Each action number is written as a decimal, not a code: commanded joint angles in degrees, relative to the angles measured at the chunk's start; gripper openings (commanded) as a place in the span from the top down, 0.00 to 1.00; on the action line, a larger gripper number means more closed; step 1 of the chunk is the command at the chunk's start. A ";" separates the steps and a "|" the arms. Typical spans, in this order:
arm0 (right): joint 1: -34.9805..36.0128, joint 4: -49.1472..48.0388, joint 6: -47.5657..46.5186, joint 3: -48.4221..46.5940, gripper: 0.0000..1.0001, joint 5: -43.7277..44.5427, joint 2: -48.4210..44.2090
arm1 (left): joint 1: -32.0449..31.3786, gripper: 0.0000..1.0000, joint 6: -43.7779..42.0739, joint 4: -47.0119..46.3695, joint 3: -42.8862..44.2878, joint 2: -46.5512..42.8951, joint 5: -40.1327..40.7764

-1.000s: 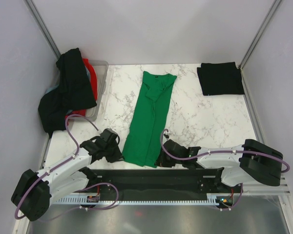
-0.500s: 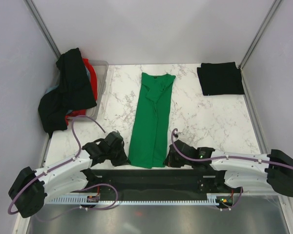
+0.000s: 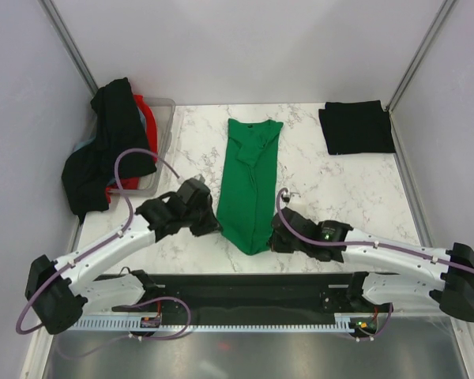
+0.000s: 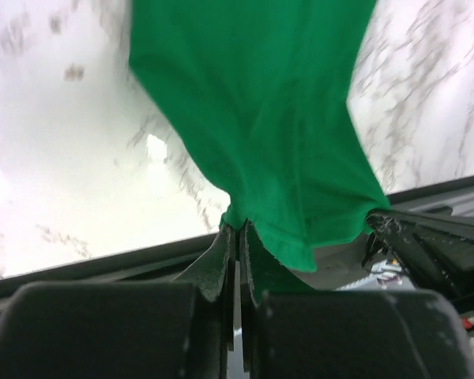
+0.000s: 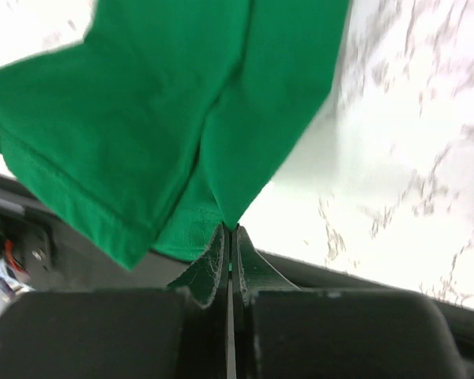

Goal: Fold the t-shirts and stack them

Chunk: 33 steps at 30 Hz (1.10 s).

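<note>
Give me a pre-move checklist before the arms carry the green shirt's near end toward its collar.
1. Grip of left jaws on green t-shirt: ok, shut with fabric pinched between them.
2. Grip of right jaws on the same shirt: ok, shut on fabric in the right wrist view.
3. Shirt's near hem straight between the arms: not ok, it sags to a point.
4. Shirt's collar end lying on the table: ok.
5. The folded black t-shirt apart from the green one: ok.
6. The sleeves tucked in: ok.
</note>
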<state>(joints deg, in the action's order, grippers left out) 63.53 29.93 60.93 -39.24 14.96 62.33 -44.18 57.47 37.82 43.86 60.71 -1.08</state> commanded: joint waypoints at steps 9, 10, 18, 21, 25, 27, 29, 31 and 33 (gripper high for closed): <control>-19.47 4.43 -19.96 -23.14 1.00 -1.59 14.64 | 6.65 0.98 -15.89 5.59 30.12 21.00 9.17; -20.45 4.43 -21.80 -24.55 1.00 -1.95 16.06 | 7.35 0.98 -16.42 5.77 31.54 22.60 9.08; -29.68 3.91 -28.49 -36.42 1.00 -6.61 29.24 | 15.53 0.98 -21.35 5.77 44.54 37.44 5.57; -31.79 3.38 -29.81 -38.89 1.00 -8.28 32.93 | 16.59 0.98 -22.58 5.77 48.41 41.14 3.64; -33.47 2.33 -30.86 -41.34 1.00 -10.56 37.16 | 17.81 0.98 -23.02 5.95 52.46 47.90 1.35; -34.08 2.15 -31.22 -41.96 1.00 -11.79 39.52 | 18.08 0.98 -23.28 5.95 54.48 49.76 1.35; -34.35 1.71 -31.39 -42.76 1.00 -12.32 40.77 | 18.52 0.98 -23.72 6.03 55.89 52.74 -0.05; -34.52 1.27 -31.66 -43.19 1.00 -13.03 42.61 | 18.69 0.98 -24.33 6.38 58.18 54.77 -0.50; -34.87 1.09 -31.75 -43.72 1.00 -13.55 44.19 | 18.78 0.97 -24.69 6.74 60.72 57.85 -0.68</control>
<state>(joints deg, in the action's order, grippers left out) 29.02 32.84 30.63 -80.07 3.25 105.01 -25.91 35.99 44.25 99.85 115.72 -0.12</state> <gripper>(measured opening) 0.010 0.033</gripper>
